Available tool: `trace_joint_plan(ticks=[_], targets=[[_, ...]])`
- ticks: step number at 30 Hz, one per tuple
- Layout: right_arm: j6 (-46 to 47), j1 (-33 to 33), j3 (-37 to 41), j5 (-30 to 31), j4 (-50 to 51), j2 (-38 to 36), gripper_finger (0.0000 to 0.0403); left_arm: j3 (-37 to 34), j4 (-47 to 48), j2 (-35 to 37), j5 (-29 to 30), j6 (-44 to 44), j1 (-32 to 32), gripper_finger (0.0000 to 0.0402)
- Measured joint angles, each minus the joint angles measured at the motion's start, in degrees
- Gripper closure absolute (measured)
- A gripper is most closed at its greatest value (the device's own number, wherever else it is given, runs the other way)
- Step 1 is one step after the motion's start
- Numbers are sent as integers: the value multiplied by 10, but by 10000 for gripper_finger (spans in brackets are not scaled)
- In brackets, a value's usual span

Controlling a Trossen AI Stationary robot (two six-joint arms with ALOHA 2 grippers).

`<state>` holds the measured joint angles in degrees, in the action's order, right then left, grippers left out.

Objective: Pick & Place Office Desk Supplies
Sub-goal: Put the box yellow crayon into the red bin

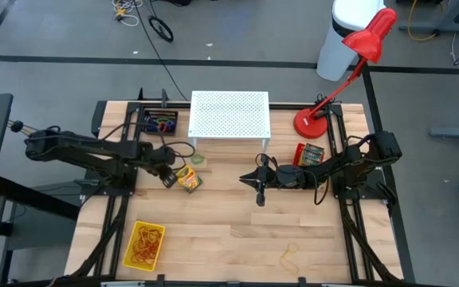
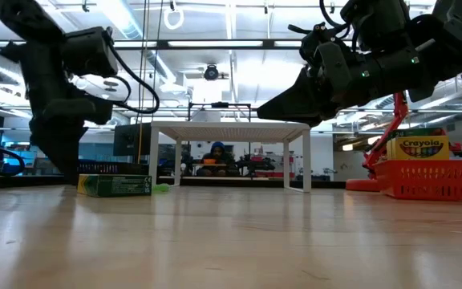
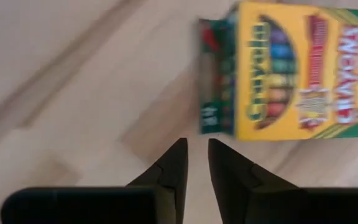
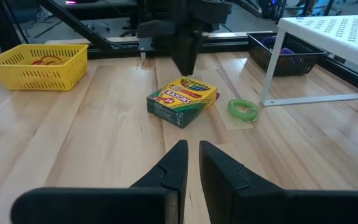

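A yellow-and-green crayon box [image 1: 189, 179] lies flat on the table, left of centre. My left gripper [image 3: 197, 152] points steeply down just off the box's green end [image 3: 215, 81]. Its fingers stand a narrow gap apart, with nothing between them. A green elastic loop [image 4: 243, 110] lies on the wood beside the box. My right gripper [image 4: 193, 152] hangs mid-table, nearly level and slightly open on nothing, pointing toward the box [image 4: 182, 99]. A second crayon box [image 2: 422, 147] stands in a red basket [image 2: 427, 178].
A white perforated stand [image 1: 229, 114] stands at the far middle and a red desk lamp [image 1: 313, 121] at the far right. A black basket [image 1: 159, 122] holds coloured loops, and a yellow basket [image 1: 144, 245] at the near left holds rubber bands. One loose rubber band [image 1: 291, 255] lies near the front edge.
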<state>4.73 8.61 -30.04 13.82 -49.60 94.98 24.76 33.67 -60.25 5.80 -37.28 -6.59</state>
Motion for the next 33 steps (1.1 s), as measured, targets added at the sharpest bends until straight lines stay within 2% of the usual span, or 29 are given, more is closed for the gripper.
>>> trace_joint_plan(ticks=[5,11,24,29,33], targets=[[0,0,0,-1,0,0,352,-29,-62,0,-24,2,-7,300],[0,0,0,-1,0,0,352,-53,-78,0,4,3,-7,272],[2,0,0,1,0,0,352,-64,-125,0,-4,55,-7,272],[2,0,0,1,0,0,352,-64,-146,0,-47,67,-6,272],[2,0,0,1,0,0,352,-69,-156,0,-54,70,-6,282]])
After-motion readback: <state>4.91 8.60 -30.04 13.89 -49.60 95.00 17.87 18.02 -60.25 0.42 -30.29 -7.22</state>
